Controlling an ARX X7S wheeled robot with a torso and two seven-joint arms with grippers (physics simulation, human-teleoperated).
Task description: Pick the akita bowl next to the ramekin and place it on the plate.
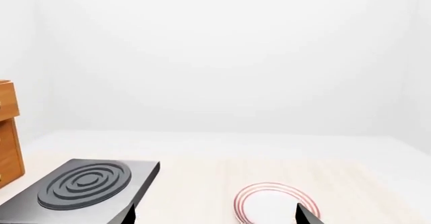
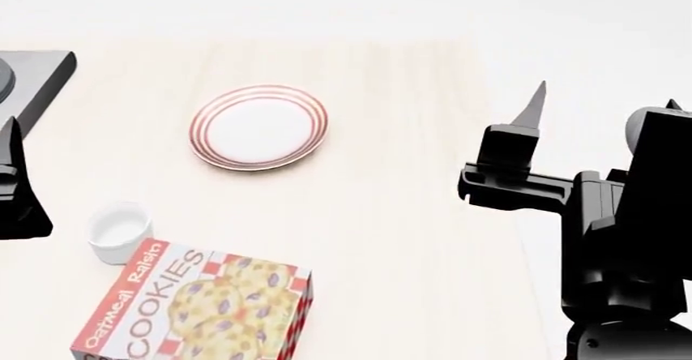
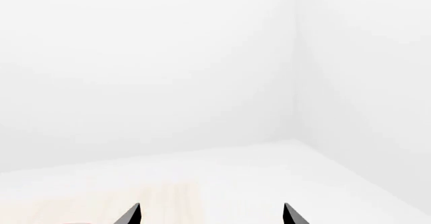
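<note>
Since no akita bowl shows in any view, while the ramekin point(image 2: 118, 229) sits beside the cookie box point(image 2: 194, 307) and the plate point(image 2: 259, 126) lies bare, we judge it best to find the bowl first, both end effectors point(image 1: 215, 215) point(image 3: 212, 214) released and empty.

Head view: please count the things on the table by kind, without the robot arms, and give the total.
Plate: 1
Ramekin: 1
Cookie box: 1
Stove burner: 1, partly cut off at the edge
Akita bowl: 0 visible
Total: 4
</note>
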